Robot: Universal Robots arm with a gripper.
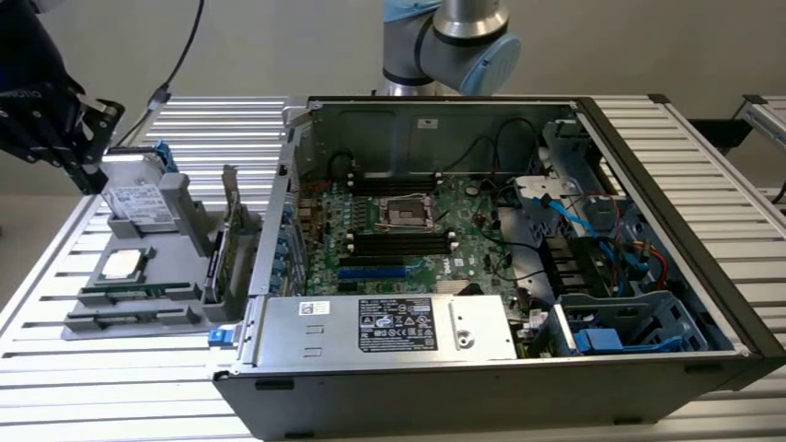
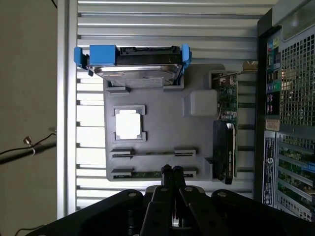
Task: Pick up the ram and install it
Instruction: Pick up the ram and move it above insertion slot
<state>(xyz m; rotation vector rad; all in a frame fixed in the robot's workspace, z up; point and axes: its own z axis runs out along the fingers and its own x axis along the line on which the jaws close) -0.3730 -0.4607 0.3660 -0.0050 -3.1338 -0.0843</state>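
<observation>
Since the ram stands edge-up in its tray slot for pinching, the pincer hovers near, pressed together.

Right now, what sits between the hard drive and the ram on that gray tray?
Wrist view: a square processor chip, then another thin stick beside the ram.

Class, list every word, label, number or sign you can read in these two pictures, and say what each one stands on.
No text here reads clearly.
The power supply has a printed label: too small to read.
The hard drive has a white label: blurred.
The computer case has a rear sticker: too small to read.
</observation>
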